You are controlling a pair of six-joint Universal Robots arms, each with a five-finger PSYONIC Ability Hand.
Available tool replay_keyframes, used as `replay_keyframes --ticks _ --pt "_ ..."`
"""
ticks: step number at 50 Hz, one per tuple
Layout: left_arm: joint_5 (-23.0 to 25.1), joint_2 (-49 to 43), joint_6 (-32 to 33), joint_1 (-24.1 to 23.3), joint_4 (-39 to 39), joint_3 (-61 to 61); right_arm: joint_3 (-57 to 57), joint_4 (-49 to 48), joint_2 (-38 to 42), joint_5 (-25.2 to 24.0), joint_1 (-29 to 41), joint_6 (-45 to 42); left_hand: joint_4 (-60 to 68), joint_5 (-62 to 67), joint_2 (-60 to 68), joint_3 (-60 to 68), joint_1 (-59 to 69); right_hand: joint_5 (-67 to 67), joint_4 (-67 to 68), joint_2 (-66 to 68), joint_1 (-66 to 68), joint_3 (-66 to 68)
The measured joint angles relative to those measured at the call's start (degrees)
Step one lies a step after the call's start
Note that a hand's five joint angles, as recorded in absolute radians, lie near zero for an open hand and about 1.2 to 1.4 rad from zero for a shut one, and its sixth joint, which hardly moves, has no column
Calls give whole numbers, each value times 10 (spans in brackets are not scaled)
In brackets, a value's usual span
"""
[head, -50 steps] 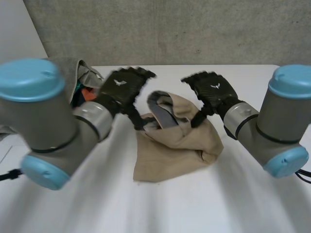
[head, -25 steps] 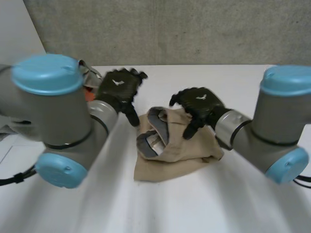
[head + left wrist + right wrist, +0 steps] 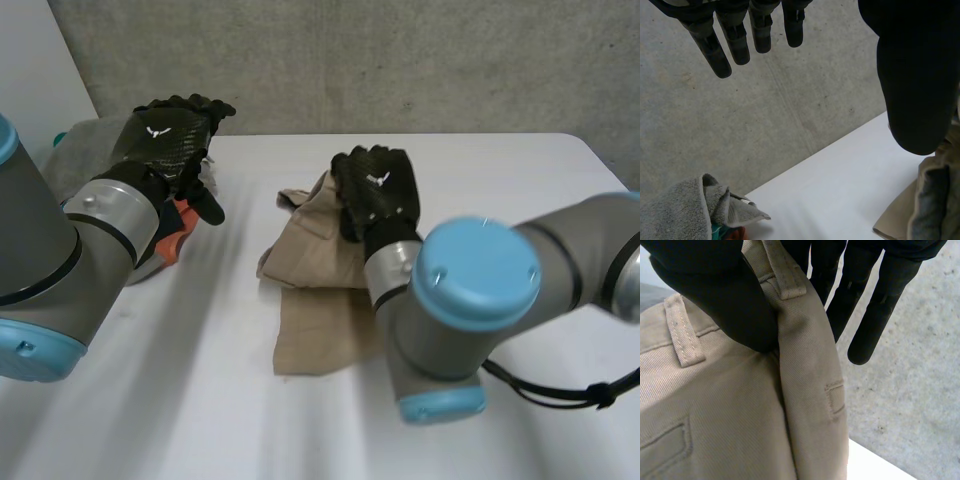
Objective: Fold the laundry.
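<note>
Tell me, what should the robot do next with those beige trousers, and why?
Probably move the left hand over to the waistband, beside the right hand. The right hand alone pinches it between thumb and fingers, the left hand is open by the laundry pile, and the trousers lie bunched on the table.

The tan cotton trousers [image 3: 320, 300] lie in the middle of the white bench [image 3: 500, 170], waistband at the far end, where the right hand [image 3: 378, 190] pinches it. To their left, at the bench's edge, sits a heap of grey towelling and orange cloth [image 3: 85, 150]. The left hand [image 3: 165, 145] is over the heap, apparently raised clear. A grey concrete wall [image 3: 400, 60] stands behind.
</note>
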Motion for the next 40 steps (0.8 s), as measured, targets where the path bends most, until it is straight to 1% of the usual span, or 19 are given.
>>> replay_keyframes --ticks 2,6,7,8,9,10,11,12,13,15,17,19,21,24,26,27,30,33,40 --pt "-1 1 -2 0 6 -4 22 -39 6 12 19 -21 0 0 0 0 0 0 1 0 0 0" --pt "-1 1 -6 0 12 -8 40 -74 18 15 36 -46 0 0 0 0 0 0 1 0 0 1" --pt "-1 1 -7 0 13 -10 42 -76 23 14 41 -57 0 0 0 0 0 -37 -46 -47 -44 -46" --pt "-1 2 -8 0 14 -11 42 -69 29 12 44 -66 0 0 0 0 0 -126 -125 -128 -123 -125" --pt "0 2 -8 0 15 -12 41 -63 31 11 46 -70 0 0 0 0 0 -138 -148 -153 -148 -149" --pt "1 3 -9 0 15 -15 36 -36 37 8 48 -84 0 0 0 0 0 -317 -322 -334 -328 -323" --pt "1 5 -10 0 15 -16 32 -14 39 5 48 -91 0 0 0 0 0 -412 -401 -427 -415 -413" --pt "2 6 -10 0 16 -18 30 -6 40 5 47 -93 0 0 0 0 0 -442 -444 -458 -441 -444" --pt "3 8 -11 0 15 -20 23 30 38 -1 43 -96 0 0 0 0 0 -525 -535 -538 -504 -532" --pt "5 11 -11 0 15 -21 15 68 26 -11 34 -89 0 0 0 0 0 -537 -557 -554 -509 -555" --pt "8 16 -12 -2 14 -22 5 119 1 -35 12 -66 0 0 0 0 0 -537 -563 -555 -509 -557" --pt "13 22 -12 -6 11 -18 -8 179 -41 -82 -26 -24 0 0 0 0 0 -537 -563 -555 -509 -557" --pt "16 26 -13 -11 6 -11 -16 211 -64 -113 -49 1 0 0 0 0 0 -537 -563 -555 -509 -557" --pt "21 30 -18 -23 -7 7 -39 281 -108 -180 -102 60 0 0 0 0 0 -537 -563 -555 -509 -557" --pt "23 30 -21 -30 -14 18 -46 300 -117 -197 -118 76 0 0 0 0 0 -537 -563 -555 -509 -557" --pt "24 28 -25 -37 -23 30 -57 324 -127 -216 -139 96 0 0 0 0 0 -537 -563 -555 -509 -557" --pt "26 13 -38 -59 -47 64 -77 353 -133 -239 -174 121 0 0 0 0 0 -537 -563 -555 -509 -557" --pt "25 -13 -48 -80 -70 96 -91 361 -125 -247 -194 125 0 0 0 0 0 -537 -563 -555 -509 -557" --pt "1 -122 -61 -131 -131 168 -126 363 -48 -272 -214 77 0 0 0 0 0 -537 -563 -555 -509 -557"
